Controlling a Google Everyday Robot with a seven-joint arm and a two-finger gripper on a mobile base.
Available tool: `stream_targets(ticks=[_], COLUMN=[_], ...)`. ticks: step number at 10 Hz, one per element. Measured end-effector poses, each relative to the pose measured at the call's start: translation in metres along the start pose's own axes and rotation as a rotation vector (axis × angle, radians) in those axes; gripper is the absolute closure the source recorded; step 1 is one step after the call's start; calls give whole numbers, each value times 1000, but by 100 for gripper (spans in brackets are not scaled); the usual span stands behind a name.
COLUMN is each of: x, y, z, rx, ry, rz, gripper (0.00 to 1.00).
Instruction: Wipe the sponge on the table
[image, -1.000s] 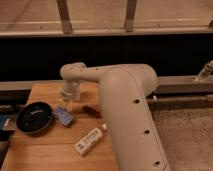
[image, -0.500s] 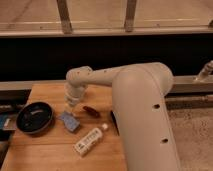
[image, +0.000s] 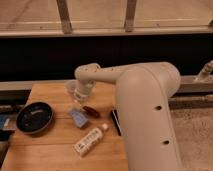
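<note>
Gripper (image: 78, 104) hung just above the sponge (image: 77, 118), mid-table (image: 50, 95); whether it gripped, I couldn't tell. Black pan (image: 34, 118) sat by the left edge, contents unclear; white bottle (image: 90, 141) lay toward the front edge.

I am seeing the pan (image: 34, 118) sitting on the left side of the table (image: 47, 95). The sponge (image: 77, 118) is lying right of the pan, and the gripper (image: 79, 101) is hanging just behind it, over the table. An oblong object (image: 91, 111) is lying just right of the sponge, a block (image: 116, 122) is lying farther right beside the arm (image: 145, 115), and a bottle (image: 90, 141) is lying in front of the sponge.
</note>
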Motion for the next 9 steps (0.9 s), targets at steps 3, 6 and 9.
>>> stream_targets(ticks=[3, 6, 9], x=[-36, -65, -49], y=[-3, 26, 54], z=[2, 8, 7], rx=[11, 1, -11], ry=[7, 0, -14], rz=[-36, -135, -163], gripper=[100, 100, 100])
